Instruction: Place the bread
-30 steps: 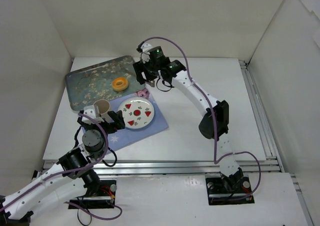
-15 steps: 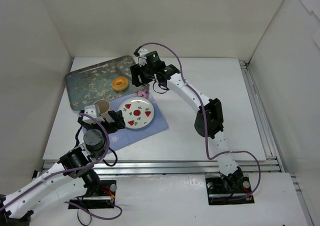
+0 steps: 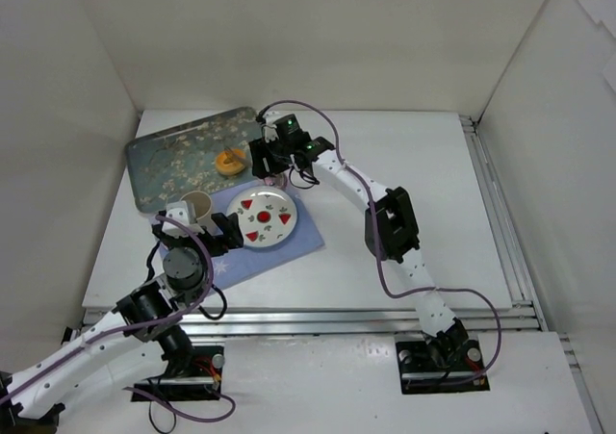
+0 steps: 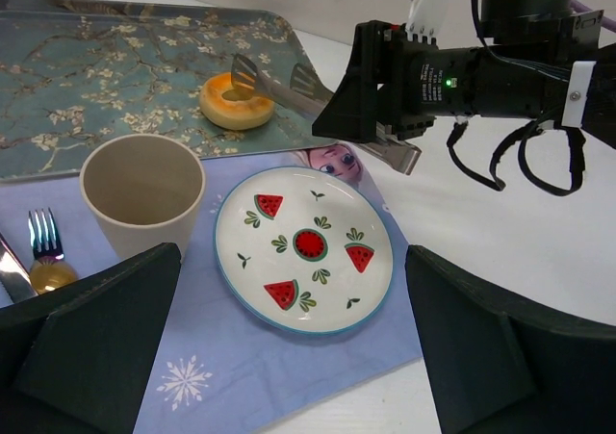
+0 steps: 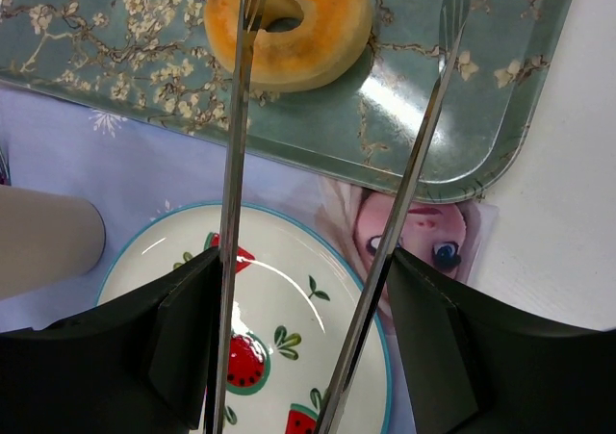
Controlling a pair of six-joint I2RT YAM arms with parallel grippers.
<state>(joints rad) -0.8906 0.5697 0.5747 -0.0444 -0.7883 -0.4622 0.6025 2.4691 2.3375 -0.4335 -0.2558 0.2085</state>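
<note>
The bread point(image 3: 229, 160) is a small orange-yellow ring lying on the patterned tray point(image 3: 164, 160). My right gripper point(image 3: 260, 158) is shut on a pair of metal tongs point(image 5: 231, 165), which stand open. One tong tip sits in the bread's point(image 5: 289, 25) centre hole and the other is over the tray to its right, as the left wrist view point(image 4: 236, 102) also shows. My left gripper point(image 4: 292, 290) is open and empty, low over the blue mat, just short of the white plate point(image 4: 231, 237) with watermelon marks.
A beige cup point(image 4: 142, 193) stands on the blue mat point(image 4: 241, 357) left of the plate. A fork and spoon point(image 4: 43, 246) lie left of the cup. The tray's rim point(image 5: 452, 169) overlaps the mat's far edge. White walls enclose the table.
My right gripper has moved left and down with the tongs, from beside the tray to the bread. The left arm has not moved.
</note>
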